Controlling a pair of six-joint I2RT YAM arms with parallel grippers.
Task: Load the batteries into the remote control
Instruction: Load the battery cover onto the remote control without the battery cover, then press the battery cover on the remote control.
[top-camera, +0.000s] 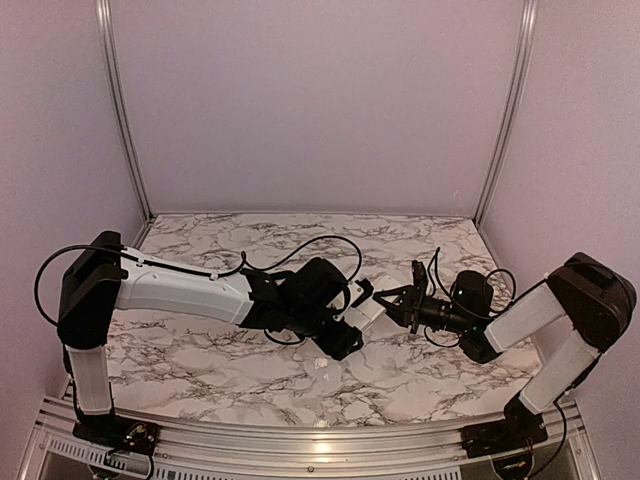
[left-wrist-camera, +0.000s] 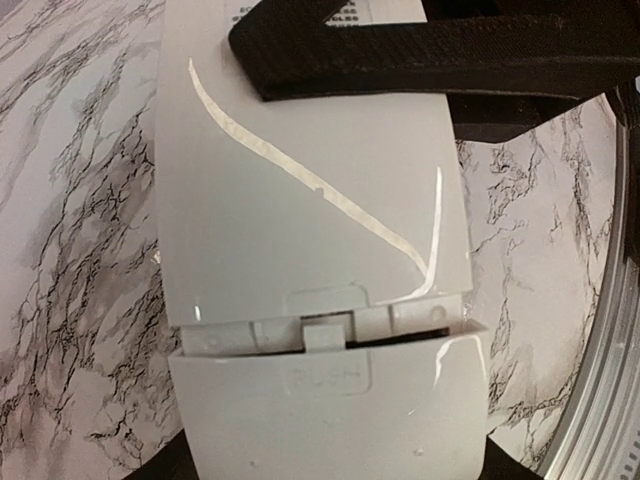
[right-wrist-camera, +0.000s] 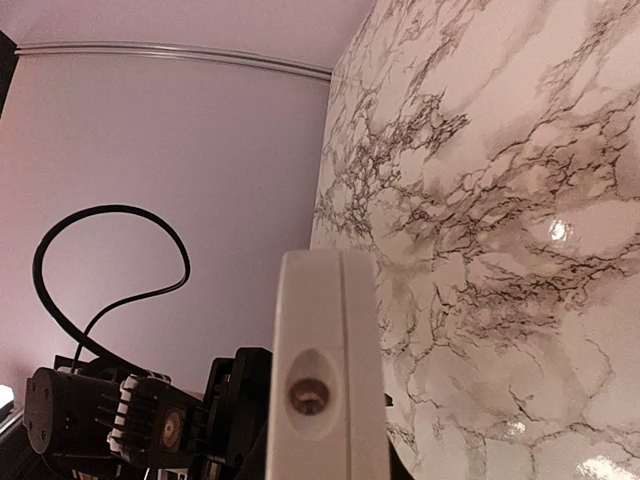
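Observation:
The white remote control is held above the table in my right gripper. My left gripper is open around its lower end. In the left wrist view the remote's back fills the frame, and its battery cover, marked PUSH, is slid partly off, with an open gap showing the latch. My right gripper is shut on the remote's other end, with one black finger lying across the back. The right wrist view shows the remote's end face with its small lens. The batteries are out of view.
The marble table lies below, with a small white speck near the front. Purple walls and metal posts close in the back. Black cables loop over the arms. My left arm's wrist shows behind the remote.

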